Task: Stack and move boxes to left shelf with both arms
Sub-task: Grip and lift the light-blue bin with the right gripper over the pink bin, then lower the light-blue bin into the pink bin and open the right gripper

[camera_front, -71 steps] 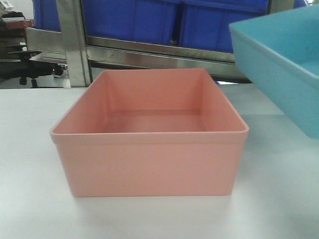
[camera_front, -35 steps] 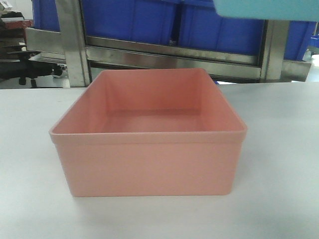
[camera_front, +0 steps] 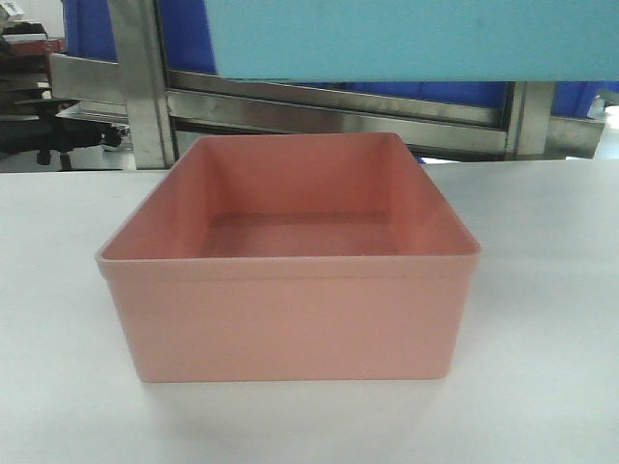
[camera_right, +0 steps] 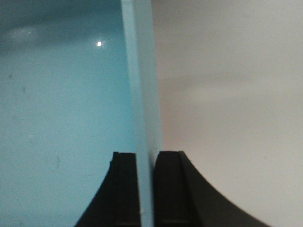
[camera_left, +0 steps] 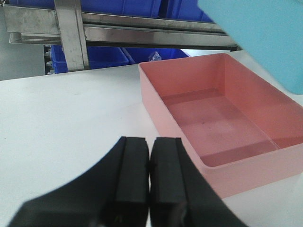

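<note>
From the front view, the pink box [camera_front: 290,319] sat squarely on the white desk [camera_front: 542,387], open side up and with nothing in it. The blue box [camera_front: 406,39] hung in the air above and behind it, its lower edge clear of the pink rim. A steel rack [camera_front: 329,106] holding dark blue bins [camera_front: 184,39] stood past the desk.

From the left wrist view, the left pincer [camera_left: 150,142] was closed with its pads together and held nothing. It hovered over bare desk, just to the left of the pink box [camera_left: 213,123], while the blue box [camera_left: 265,38] floated above that box's far right corner.

From the right wrist view, the right pincer [camera_right: 147,156] was clamped on one thin wall of the blue box [camera_right: 61,118], one finger inside and one outside.

To my eye, that single-wall grip was the weak point. The box could sag or swing on it, or slip out altogether. If it came down tilted or off-line, a corner might catch the pink rim and shove the lower box along the desk instead of nesting.
</note>
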Controlling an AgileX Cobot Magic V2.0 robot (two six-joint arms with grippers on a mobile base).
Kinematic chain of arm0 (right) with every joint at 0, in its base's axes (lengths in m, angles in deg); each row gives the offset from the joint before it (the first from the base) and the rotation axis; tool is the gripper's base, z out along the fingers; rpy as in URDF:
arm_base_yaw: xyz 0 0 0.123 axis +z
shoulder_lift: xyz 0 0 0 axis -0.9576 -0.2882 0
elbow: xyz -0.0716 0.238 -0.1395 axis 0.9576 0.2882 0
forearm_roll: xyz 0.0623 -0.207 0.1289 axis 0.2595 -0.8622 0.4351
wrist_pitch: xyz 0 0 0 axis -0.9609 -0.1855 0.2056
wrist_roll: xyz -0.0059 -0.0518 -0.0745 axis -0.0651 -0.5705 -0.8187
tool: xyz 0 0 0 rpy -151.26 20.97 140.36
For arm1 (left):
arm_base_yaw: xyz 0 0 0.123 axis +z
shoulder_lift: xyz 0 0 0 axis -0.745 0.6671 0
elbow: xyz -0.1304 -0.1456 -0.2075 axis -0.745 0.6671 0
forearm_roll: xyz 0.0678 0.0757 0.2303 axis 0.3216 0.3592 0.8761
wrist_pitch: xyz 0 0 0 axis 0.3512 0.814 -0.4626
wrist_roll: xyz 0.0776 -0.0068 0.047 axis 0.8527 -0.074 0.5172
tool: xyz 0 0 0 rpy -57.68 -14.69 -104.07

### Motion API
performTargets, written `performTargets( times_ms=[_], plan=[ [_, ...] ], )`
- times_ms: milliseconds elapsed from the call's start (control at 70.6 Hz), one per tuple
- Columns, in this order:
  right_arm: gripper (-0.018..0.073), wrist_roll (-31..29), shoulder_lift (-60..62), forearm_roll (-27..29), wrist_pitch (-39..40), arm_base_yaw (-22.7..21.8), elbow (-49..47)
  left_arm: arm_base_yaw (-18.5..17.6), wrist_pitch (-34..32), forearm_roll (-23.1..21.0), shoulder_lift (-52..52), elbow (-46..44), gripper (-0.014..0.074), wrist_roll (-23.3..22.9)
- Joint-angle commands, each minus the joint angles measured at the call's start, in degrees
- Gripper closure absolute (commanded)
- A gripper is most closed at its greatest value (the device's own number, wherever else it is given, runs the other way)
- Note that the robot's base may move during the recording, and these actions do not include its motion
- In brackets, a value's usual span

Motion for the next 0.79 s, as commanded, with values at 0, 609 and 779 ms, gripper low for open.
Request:
performTargets(
  times_ms=[0,609,779],
  plan=[
    [0.0523,3.7,0.2,-0.3,7.4,2.6,-2.5,-0.4,-4.7,0.0,0.4,-1.6,0.0602,-0.1],
    [0.0523,4.1,-11.6,-0.3,16.7,9.0,-2.5,-0.4,-4.7,0.0,0.4,-1.6,0.0602,-0.1],
    [0.0523,4.1,-13.3,-0.7,18.7,9.0,-2.5,-0.4,-4.7,0.0,0.4,-1.6,0.0602,-0.1]
  ],
)
